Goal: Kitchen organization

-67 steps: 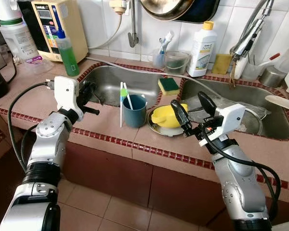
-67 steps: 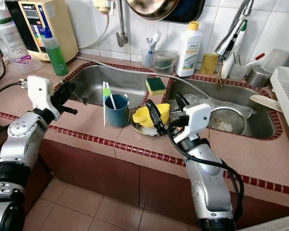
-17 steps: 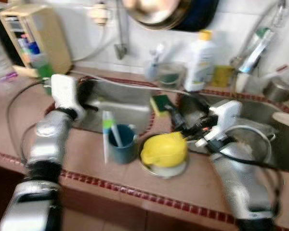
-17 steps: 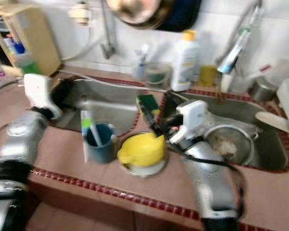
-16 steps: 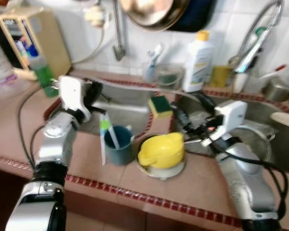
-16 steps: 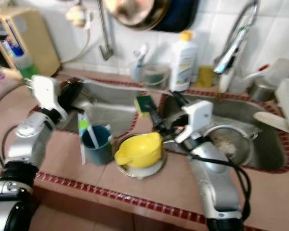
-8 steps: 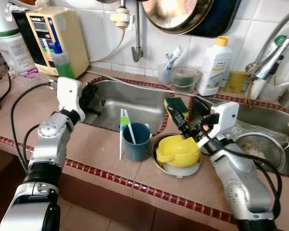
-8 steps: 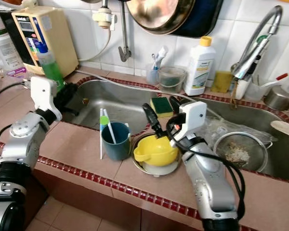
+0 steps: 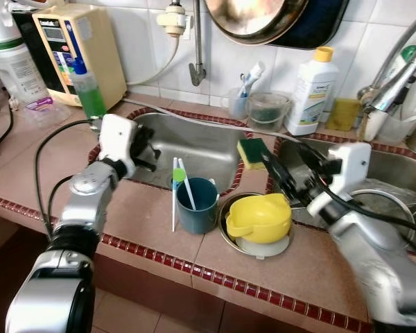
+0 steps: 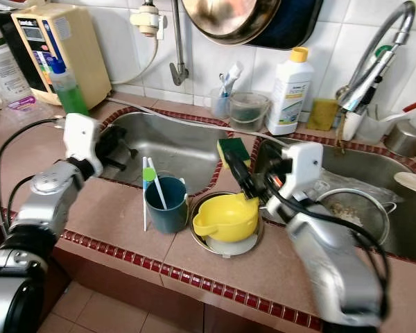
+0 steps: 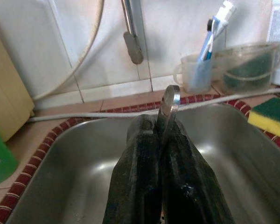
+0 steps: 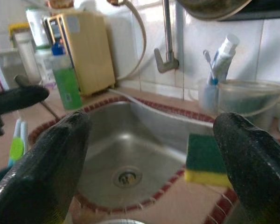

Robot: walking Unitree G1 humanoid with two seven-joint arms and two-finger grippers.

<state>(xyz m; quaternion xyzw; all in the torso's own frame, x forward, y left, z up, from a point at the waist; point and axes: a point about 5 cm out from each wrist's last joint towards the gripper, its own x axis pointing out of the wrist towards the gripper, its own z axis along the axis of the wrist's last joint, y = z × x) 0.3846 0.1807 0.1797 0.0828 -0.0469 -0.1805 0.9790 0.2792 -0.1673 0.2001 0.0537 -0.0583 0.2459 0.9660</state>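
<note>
Kitchen counter, mid-tidy: our left gripper (image 11: pixel 161 140) hangs over the near edge of the left sink (image 9: pixel 194 142), its fingers pressed together on a thin metal utensil handle (image 11: pixel 169 105) that pokes out past the tips. Which utensil it is we cannot tell; the working end is hidden. Our right gripper (image 9: pixel 295 166) hovers with fingers spread wide, pinching nothing, just above and behind the yellow jug (image 9: pixel 258 217), which lies on a plate (image 9: pixel 260 246) on the counter. The sponge (image 9: pixel 251 149) rests on the divider just beyond that gripper's tips; the blue cup (image 9: pixel 196 205) with its two thin white sticks stands beside the jug, on the side toward the left arm.

We judge the metal handle stiff, light and slick, so the flat-on pinch near its end suits it but could let it swivel. The jug looks like light, rigid plastic; its rim or handle offers the surest hold. The sponge would squash, and is best taken across its short sides.
</note>
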